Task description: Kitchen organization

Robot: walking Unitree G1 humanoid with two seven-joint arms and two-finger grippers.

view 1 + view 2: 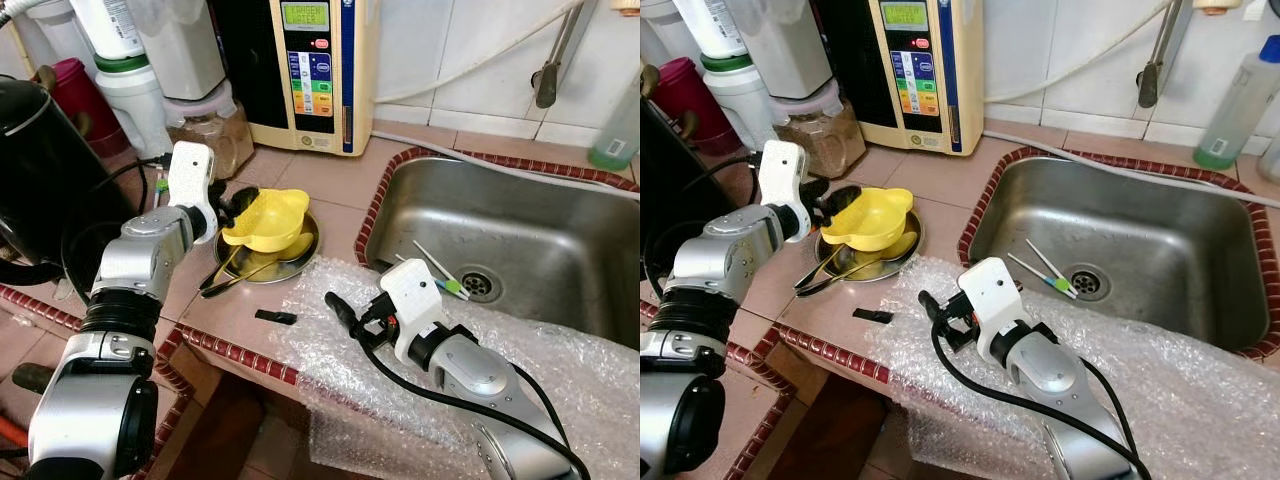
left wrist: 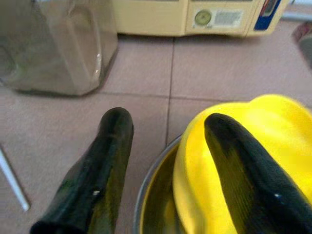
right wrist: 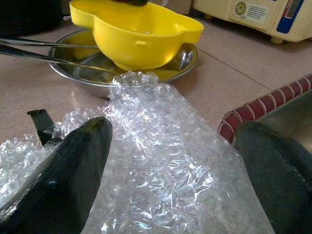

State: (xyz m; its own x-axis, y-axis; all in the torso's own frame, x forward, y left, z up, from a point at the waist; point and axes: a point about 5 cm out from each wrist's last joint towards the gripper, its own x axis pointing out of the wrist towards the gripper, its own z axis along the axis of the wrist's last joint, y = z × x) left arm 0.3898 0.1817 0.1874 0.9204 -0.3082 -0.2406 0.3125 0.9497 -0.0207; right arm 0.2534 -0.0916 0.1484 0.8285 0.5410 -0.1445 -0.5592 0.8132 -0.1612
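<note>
- Resting in a steel plate (image 1: 300,258) on the tiled counter (image 1: 330,180), the yellow bowl (image 1: 268,218) sits tilted, between the beige water dispenser (image 1: 310,70) behind it and the bubble wrap (image 1: 420,290) in front.
- Bowl appearance: glossy yellow plastic, lobed rim with ear-like handles, inside bare of contents as far as visible.
- Left gripper (image 1: 232,208): at the bowl's left rim, fingers spread. The left wrist view shows one finger (image 2: 248,180) lying over the yellow rim and the other finger (image 2: 100,170) outside the plate edge above bare tile; whether the rim is actually pinched cannot be told.
- Long metal utensils (image 1: 235,272) lie across the plate, handles pointing toward the counter edge. The right wrist view shows them running beneath the bowl, a detail hard to read from the head views.
- Right gripper (image 1: 345,312): low over the bubble wrap, fingers wide apart with nothing between them but wrap, as the right wrist view confirms.
- A small black piece (image 1: 275,317) lies on the counter just beside the wrap's left edge.
- Steel sink (image 1: 540,250) to the right holds thin sticks (image 1: 440,272) near the drain.
- A clear jar (image 1: 215,135) stands behind the left gripper.
</note>
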